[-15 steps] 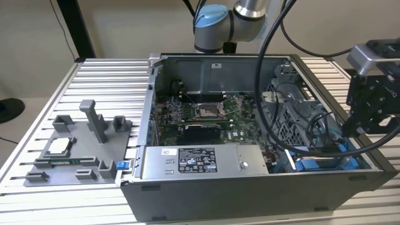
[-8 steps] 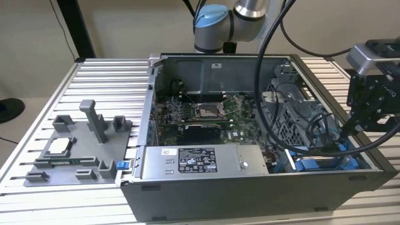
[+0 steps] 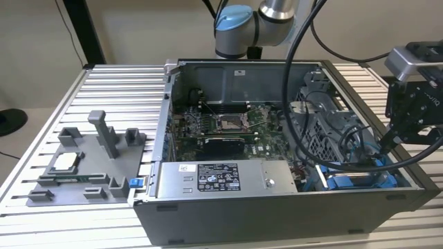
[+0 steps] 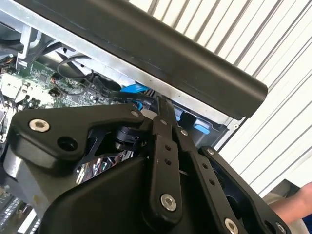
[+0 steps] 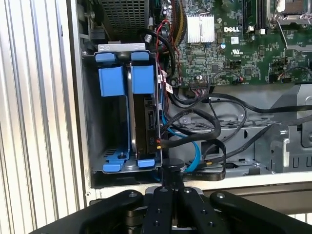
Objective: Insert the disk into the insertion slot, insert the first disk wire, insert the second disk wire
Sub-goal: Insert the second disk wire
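The disk (image 5: 143,117) stands edge-on in its blue frame inside the insertion slot (image 5: 111,80), a grey bay with blue latch tabs at the case's corner. A black wire (image 5: 195,127) and a blue wire (image 5: 194,148) run to the disk's rear end. In the first wrist view my gripper (image 5: 168,171) reaches over the case wall, close to those wires, its fingers pressed together. I cannot tell whether anything sits between them. In the second wrist view the gripper (image 4: 162,105) points at the blue wire (image 4: 130,89). In the exterior view the gripper (image 3: 385,145) hangs above the bay (image 3: 354,181).
A grey power-supply box (image 3: 221,179) fills the case's front. The motherboard (image 3: 221,124) lies behind it, and a ribbed drive cage (image 3: 325,119) is crossed by black cables. A grey fixture (image 3: 83,166) sits on the slatted table (image 3: 118,83). A person's arm is at the edge of the second wrist view.
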`<move>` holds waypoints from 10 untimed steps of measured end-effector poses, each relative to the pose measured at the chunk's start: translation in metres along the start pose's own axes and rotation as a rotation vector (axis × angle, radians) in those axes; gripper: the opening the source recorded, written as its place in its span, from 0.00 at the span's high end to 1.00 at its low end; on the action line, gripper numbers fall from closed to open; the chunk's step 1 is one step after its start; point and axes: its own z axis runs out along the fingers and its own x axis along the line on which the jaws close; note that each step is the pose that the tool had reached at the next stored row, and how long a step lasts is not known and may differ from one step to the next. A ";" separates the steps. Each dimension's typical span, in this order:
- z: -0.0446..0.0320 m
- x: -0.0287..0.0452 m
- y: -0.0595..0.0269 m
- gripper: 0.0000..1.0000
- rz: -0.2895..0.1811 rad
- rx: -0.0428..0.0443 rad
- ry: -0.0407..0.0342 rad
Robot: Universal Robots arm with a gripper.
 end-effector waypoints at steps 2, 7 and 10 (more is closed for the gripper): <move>-0.0001 0.0000 -0.0001 1.00 0.001 -0.0033 0.0014; 0.0000 -0.0003 -0.0027 0.00 0.002 -0.0202 0.0153; -0.0002 -0.0005 -0.0070 0.00 0.004 -0.0369 0.0295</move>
